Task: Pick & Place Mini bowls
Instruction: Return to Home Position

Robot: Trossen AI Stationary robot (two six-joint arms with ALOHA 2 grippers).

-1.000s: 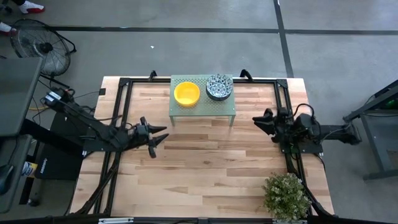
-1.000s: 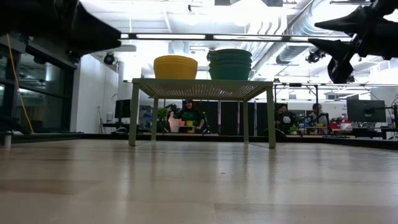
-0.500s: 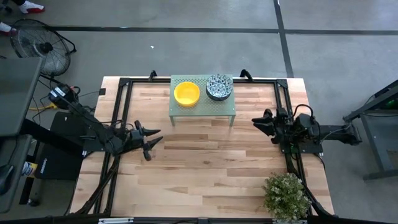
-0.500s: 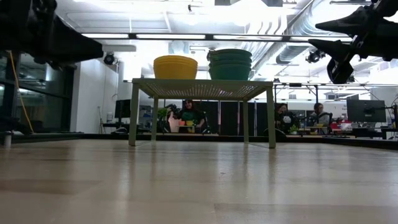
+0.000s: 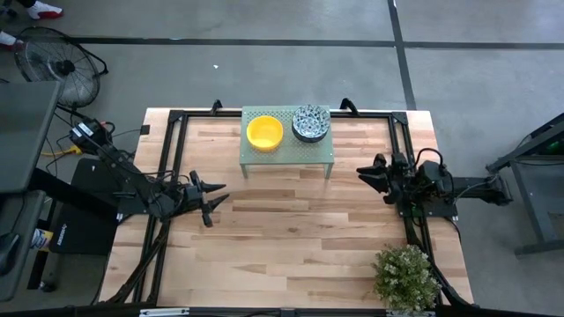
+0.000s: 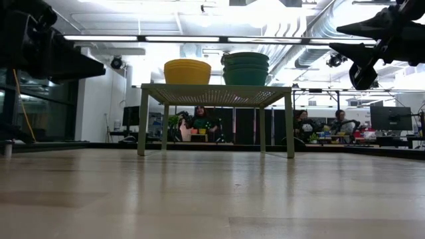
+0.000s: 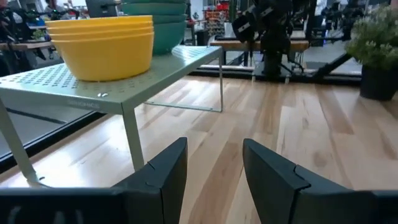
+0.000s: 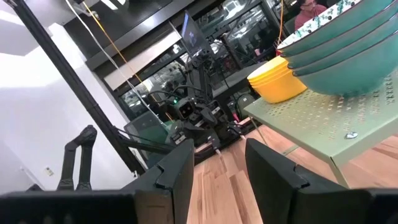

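Observation:
A stack of yellow mini bowls [image 5: 264,132] and a stack of teal patterned mini bowls [image 5: 310,122] stand on the pale green perforated rack [image 5: 288,154] at the table's far side; both stacks show in the low view as yellow [image 6: 187,71] and teal [image 6: 246,68]. My left gripper [image 5: 214,195] is open and empty, above the table left of the rack. My right gripper [image 5: 368,173] is open and empty, near the table's right edge. In the left wrist view the yellow stack [image 7: 102,46] stands beyond my open fingers.
A potted plant [image 5: 406,277] stands at the table's near right corner. A black frame [image 5: 172,132] runs round the table edges. Bare wood lies between the arms and in front of the rack. People sit in the room beyond the table [image 6: 202,123].
My left gripper has drawn back toward the table's left edge, away from the rack, staying open. The bowls, the rack and my right arm have kept still.

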